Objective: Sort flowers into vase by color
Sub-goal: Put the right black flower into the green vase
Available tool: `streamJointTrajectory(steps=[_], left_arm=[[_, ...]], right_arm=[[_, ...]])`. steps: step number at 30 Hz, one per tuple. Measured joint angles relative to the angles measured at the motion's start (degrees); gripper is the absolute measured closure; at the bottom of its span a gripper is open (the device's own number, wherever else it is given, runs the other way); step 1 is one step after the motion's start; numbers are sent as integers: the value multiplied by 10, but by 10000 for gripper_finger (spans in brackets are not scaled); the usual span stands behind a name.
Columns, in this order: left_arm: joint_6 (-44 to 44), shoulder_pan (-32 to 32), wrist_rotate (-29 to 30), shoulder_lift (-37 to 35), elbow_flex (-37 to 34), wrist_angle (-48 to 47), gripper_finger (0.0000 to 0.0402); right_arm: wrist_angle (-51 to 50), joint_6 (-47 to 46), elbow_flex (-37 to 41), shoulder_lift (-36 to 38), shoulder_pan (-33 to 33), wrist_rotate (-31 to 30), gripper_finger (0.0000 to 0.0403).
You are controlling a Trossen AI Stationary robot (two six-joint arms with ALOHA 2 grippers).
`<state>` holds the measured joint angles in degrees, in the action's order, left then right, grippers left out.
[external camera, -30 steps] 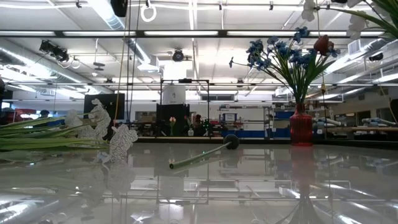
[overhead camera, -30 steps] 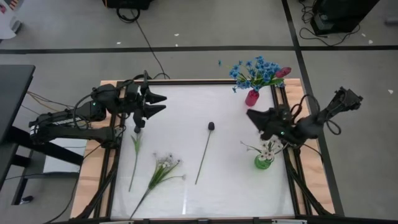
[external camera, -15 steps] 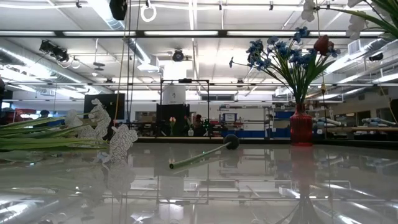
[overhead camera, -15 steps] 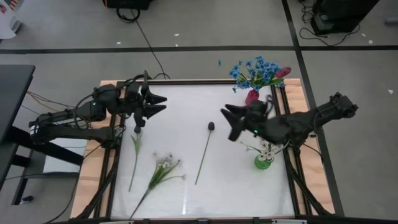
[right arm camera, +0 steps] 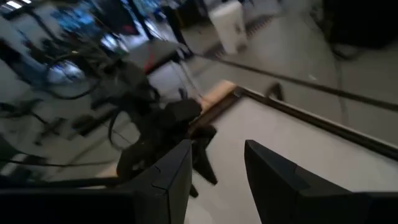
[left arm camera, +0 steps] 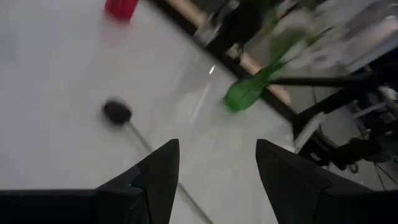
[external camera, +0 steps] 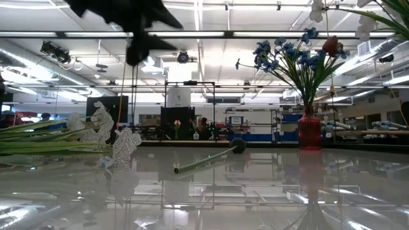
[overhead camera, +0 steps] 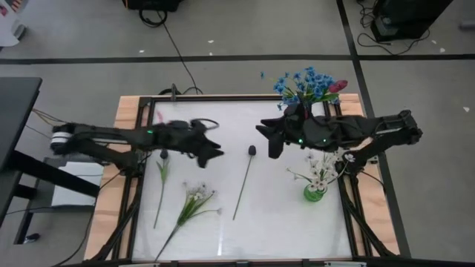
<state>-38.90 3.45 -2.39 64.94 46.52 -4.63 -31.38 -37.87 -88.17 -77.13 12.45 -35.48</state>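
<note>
Reaching in from the table's left edge, the left gripper (overhead camera: 217,152) hangs over the white table (overhead camera: 223,222) with its fingers (left arm camera: 158,177) about half open and nothing between them. From the right edge, the right gripper (overhead camera: 266,137) stretches toward the middle, its fingers (right arm camera: 174,174) parted and empty. Neither touches a flower. No brand, label or writing can be read in any view.

Between the two grippers a dark-budded stem (overhead camera: 245,182) lies flat near the table's centre. Nearer the left edge lies another dark-budded stem (overhead camera: 161,185), and beside it, toward the front edge, a white-flowered stem (overhead camera: 191,204).

At the back right corner stands a red vase (overhead camera: 300,116) with blue flowers (overhead camera: 303,84) and a red-pink bud (overhead camera: 338,86). A green vase (overhead camera: 315,193) with white flowers (overhead camera: 320,174) stands by the right edge.

Only the high view shows both arms and all stems together. In the low view only a dark blurred part of an arm shows at the top, while the red vase (external camera: 309,133) and central stem (external camera: 208,160) show side-on. From the left wrist view, the dark bud (left arm camera: 117,112) and green vase (left arm camera: 245,93) lie ahead of the fingers. From the right wrist view, the left arm (right arm camera: 161,130) is seen across the table.
</note>
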Motion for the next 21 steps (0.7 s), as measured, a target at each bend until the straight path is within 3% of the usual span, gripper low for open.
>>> streamJointTrajectory(steps=[6,10,21], left_arm=[[-61,2,9,154,0,116,184],[-40,8,14,259,0,219,185],[-61,20,7,455,104,216,185]], right_arm=[[-158,-88,-15,14,-3,9,247],[-229,-120,-15,18,2,7,247],[-286,-89,-15,51,2,28,248]])
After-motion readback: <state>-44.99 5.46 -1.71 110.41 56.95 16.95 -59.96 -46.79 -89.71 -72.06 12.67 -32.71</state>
